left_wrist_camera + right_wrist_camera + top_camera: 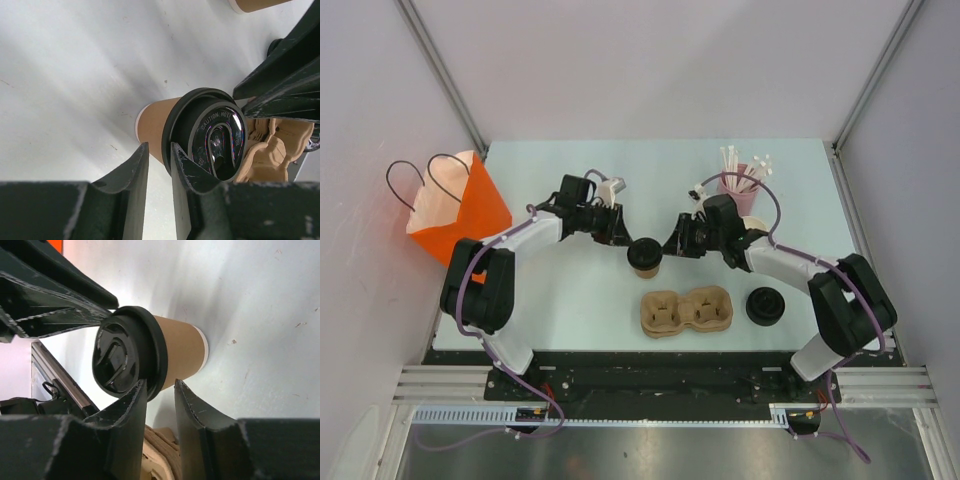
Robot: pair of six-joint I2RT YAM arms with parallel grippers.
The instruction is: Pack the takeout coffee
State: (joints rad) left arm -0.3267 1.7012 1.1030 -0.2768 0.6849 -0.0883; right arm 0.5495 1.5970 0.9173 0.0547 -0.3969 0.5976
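The takeout coffee (645,257), a brown kraft cup with a black lid, stands on the table between my two grippers. My left gripper (620,240) is at its left side. In the left wrist view the jaws (157,145) stand a narrow gap apart with nothing between them, one fingertip (187,167) against the lid rim (172,130). My right gripper (670,247) is at the cup's right side. In the right wrist view its jaws (160,382) are slightly apart and empty, with one fingertip (137,390) at the lid's edge; the cup (177,352) is beyond them.
A brown pulp cup carrier (685,310) lies just in front of the cup. A loose black lid (765,305) lies to its right. An orange paper bag (460,205) stands at the left edge. A pink straw holder (740,190) stands at the back right.
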